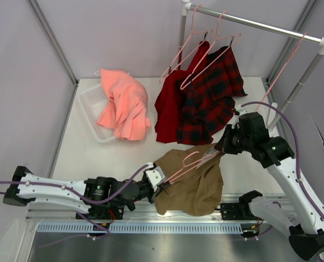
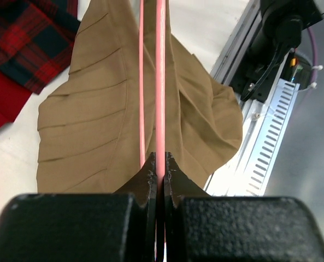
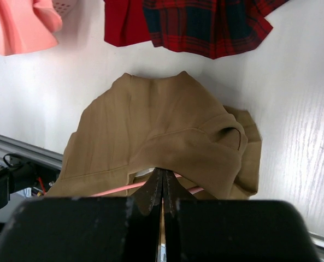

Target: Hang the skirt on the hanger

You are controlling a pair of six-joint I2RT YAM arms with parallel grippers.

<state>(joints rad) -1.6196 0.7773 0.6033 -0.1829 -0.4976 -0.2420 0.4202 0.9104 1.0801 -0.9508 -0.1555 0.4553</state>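
Observation:
The khaki skirt lies near the table's front edge, lifted at its right corner. A pink hanger lies across it, its hook on top of the cloth. My left gripper is at the skirt's left edge, shut on the hanger's pink rod, which runs straight out over the skirt. My right gripper is shut on a fold of the skirt's upper edge. The hanger's rod passes under that fold, just by my right gripper.
A red garment and a red-and-black plaid garment hang from pink hangers on the metal rack at the back. A salmon-pink garment lies over a white tray at back left. A metal rail runs along the front.

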